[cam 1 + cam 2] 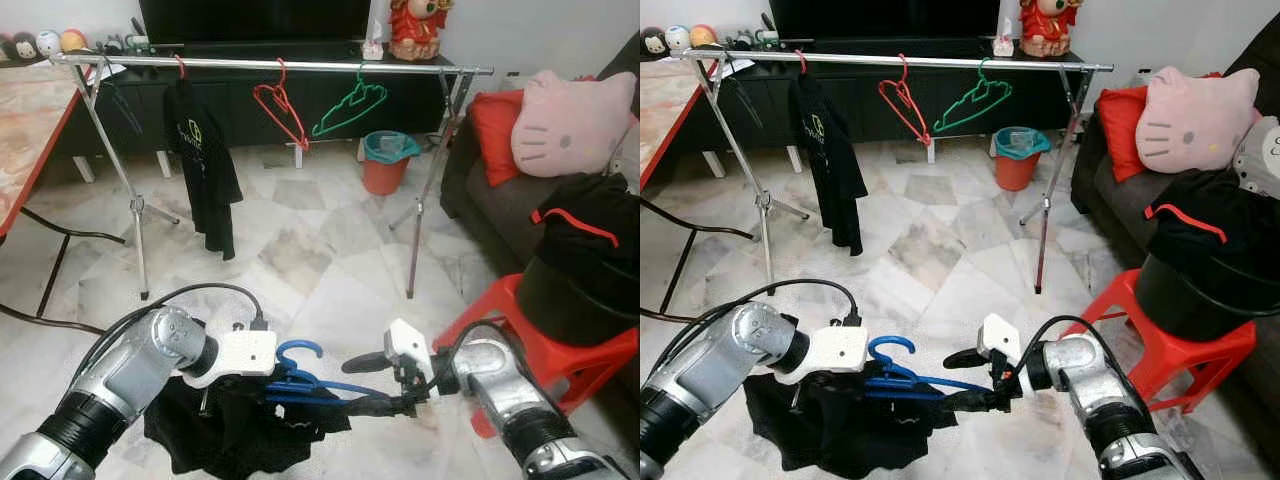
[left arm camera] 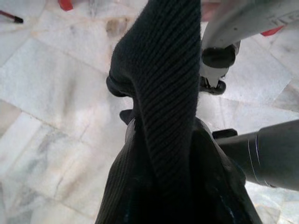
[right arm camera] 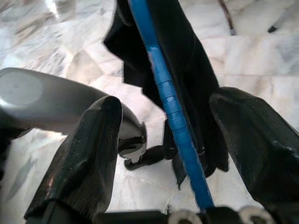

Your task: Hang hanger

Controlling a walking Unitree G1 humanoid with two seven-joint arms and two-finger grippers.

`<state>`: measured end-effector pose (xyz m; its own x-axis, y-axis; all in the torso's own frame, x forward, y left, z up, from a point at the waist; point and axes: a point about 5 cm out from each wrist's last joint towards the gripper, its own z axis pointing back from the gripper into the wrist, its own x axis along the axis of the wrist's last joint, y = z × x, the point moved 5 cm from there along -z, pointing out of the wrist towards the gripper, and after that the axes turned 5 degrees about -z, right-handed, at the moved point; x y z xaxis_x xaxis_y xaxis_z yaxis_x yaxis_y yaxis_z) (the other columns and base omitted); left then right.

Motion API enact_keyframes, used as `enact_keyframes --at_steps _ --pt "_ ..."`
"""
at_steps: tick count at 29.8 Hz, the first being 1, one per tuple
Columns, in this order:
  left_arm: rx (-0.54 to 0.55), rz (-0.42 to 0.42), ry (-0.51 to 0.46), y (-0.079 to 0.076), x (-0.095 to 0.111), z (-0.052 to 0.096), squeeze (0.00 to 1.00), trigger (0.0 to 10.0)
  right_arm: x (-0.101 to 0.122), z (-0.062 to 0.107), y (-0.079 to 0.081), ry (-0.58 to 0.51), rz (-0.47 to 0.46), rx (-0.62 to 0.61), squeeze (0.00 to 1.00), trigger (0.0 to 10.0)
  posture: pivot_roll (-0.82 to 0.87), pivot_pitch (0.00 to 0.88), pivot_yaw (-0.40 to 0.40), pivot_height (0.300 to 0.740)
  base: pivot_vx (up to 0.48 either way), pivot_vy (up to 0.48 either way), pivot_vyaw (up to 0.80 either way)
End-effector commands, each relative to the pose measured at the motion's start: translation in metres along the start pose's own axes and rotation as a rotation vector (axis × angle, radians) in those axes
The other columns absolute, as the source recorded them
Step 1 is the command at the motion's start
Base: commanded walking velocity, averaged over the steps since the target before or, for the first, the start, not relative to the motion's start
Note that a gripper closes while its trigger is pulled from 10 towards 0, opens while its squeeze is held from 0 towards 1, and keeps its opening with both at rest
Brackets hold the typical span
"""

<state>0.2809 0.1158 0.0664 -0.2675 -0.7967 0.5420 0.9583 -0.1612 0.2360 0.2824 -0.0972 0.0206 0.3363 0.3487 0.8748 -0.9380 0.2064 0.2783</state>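
my right gripper [image 3: 163, 140] fingers spread wide, blue hanger [image 3: 166, 93] bar running between them, touching neither pad. left gripper [image 1: 262, 385] buried in black cloth [image 1: 230, 430], can't tell its opening. hanger high over the floor between both arms, well short of the rack [image 1: 270, 64].

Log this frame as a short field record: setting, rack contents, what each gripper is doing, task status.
setting: tiled living room floor, red stool at right
rack: clothes rack holds black shirt, red hanger, green hanger
left gripper: at blue hanger with black garment
right gripper: jaws open around the blue hanger's bar
status: blue hanger not yet on rack
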Motion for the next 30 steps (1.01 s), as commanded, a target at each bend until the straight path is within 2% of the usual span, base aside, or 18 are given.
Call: enact_keyframes --at_steps 1,6,7,8,9,26,27,28,29,30 --pt "0.028 -0.023 -0.025 0.008 0.009 0.006 0.0 10.0 0.003 0.0 -0.004 0.002 0.019 -0.026 0.0 10.0 0.04 0.0 -0.093 0.74 0.0 0.0 0.0" --pt "0.025 -0.027 -0.035 0.007 0.013 0.004 0.0 10.0 0.007 -0.003 -0.002 -0.031 0.003 -0.006 0.0 9.9 0.04 0.0 -0.093 0.74 0.0 0.0 0.0" --pt "0.024 -0.026 -0.036 0.006 0.013 0.004 0.0 10.0 0.008 -0.004 -0.002 -0.034 0.007 -0.006 0.0 4.5 0.04 0.0 -0.093 0.74 0.0 0.0 0.0" --pt "0.023 -0.026 -0.035 0.006 0.013 0.004 0.0 10.0 0.009 -0.003 -0.002 -0.037 0.011 -0.008 0.0 3.0 0.04 0.0 -0.093 0.74 0.0 0.0 0.0" --pt "0.025 -0.024 -0.032 0.006 0.012 0.004 0.0 10.0 0.011 -0.003 -0.004 -0.043 0.018 -0.02 0.0 0.0 0.04 0.0 -0.093 0.74 0.0 0.0 0.0" --pt "0.022 -0.021 -0.035 0.006 0.014 0.002 0.0 10.0 0.014 -0.005 -0.004 -0.054 0.031 -0.006 0.0 0.0 0.04 0.0 -0.096 0.74 0.0 0.0 0.0" --pt "0.022 -0.02 -0.036 0.006 0.014 0.002 0.0 10.0 0.012 -0.005 -0.002 -0.046 0.031 0.002 0.0 1.1 0.04 0.0 -0.096 0.74 0.0 0.0 0.0" --pt "0.022 -0.02 -0.036 0.006 0.014 0.002 0.0 10.0 0.011 -0.005 -0.002 -0.04 0.031 0.007 0.0 1.1 0.04 0.0 -0.096 0.74 0.0 0.0 0.0" --pt "0.021 -0.02 -0.038 0.006 0.015 0.002 0.0 10.0 0.008 -0.006 0.0 -0.027 0.034 0.015 0.0 4.7 0.04 0.0 -0.097 0.74 0.0 0.0 0.0" --pt "0.021 -0.02 -0.039 0.007 0.016 0.002 0.0 10.0 0.007 -0.006 0.0 -0.021 0.036 0.017 0.0 4.7 0.04 0.0 -0.097 0.74 0.0 0.0 0.0"
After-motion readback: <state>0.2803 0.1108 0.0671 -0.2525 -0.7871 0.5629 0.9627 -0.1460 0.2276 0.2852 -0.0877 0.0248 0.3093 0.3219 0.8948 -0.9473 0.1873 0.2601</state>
